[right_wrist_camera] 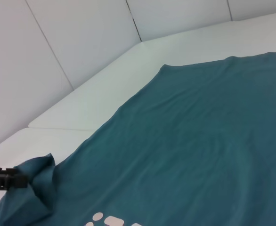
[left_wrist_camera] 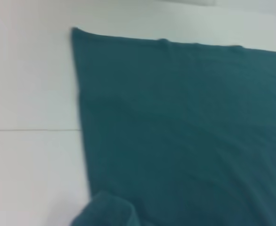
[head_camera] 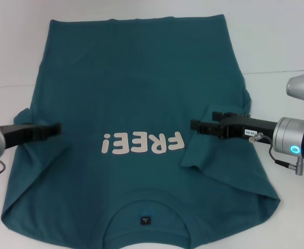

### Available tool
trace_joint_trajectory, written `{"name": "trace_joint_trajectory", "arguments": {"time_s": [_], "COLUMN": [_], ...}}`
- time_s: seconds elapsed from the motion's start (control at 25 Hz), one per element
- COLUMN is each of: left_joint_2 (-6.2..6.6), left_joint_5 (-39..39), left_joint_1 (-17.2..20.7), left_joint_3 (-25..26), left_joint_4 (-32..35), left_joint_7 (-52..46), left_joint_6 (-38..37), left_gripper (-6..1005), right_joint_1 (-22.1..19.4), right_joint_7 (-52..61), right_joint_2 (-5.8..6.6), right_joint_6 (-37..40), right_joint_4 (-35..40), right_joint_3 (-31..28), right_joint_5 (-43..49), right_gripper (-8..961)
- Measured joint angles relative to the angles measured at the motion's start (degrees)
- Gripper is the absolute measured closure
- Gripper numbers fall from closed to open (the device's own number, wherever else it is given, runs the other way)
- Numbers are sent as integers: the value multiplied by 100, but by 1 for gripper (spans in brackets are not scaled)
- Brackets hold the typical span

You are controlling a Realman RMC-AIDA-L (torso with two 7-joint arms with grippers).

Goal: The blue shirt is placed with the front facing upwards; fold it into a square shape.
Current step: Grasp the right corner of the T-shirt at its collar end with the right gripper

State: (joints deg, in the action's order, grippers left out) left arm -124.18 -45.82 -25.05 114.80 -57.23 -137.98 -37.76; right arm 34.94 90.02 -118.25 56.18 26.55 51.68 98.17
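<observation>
Teal blue shirt (head_camera: 136, 88), seemingly print-up

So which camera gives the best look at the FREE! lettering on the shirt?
The head view: the whole FREE! print shows on the blue shirt. The right wrist view catches only the tops of a few letters; the left wrist view shows plain cloth, no print.

Both arms end in silver-grey round wrists, the left with a glowing green ring light, the right with a blue one. The left claw (head_camera: 56, 128) is long, flat and black. The right claw (head_camera: 194, 125) is black and blocky, bears a small white label, and trails a thin grey cable.
</observation>
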Motion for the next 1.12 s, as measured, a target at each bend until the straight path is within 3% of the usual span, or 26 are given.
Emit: {"name": "trace_joint_trajectory", "arguments": {"time_s": [0.24, 0.56, 0.84, 1.12], "left_joint_2": [-2, -9, -16, -6], "left_joint_5": [-44, -309, -1013, -950], "left_joint_1": [137, 223, 399, 460], "left_joint_3": [209, 225, -135, -526], "left_joint_4": [61, -62, -469, -396], "left_joint_7": [0, 42, 343, 631], "left_joint_6": [429, 446, 56, -54], "left_gripper": [140, 140, 140, 141], "right_joint_1": [-4, -16, -22, -22], "right_joint_7": [-1, -1, -2, -20], "right_joint_2": [-18, -38, -40, -40], "right_joint_6": [13, -15, -27, -28], "right_joint_4": [0, -1, -14, -19], "right_joint_3": [0, 0, -17, -21], "right_joint_5": [0, 0, 0, 0], "right_gripper": [13, 12, 12, 13]}}
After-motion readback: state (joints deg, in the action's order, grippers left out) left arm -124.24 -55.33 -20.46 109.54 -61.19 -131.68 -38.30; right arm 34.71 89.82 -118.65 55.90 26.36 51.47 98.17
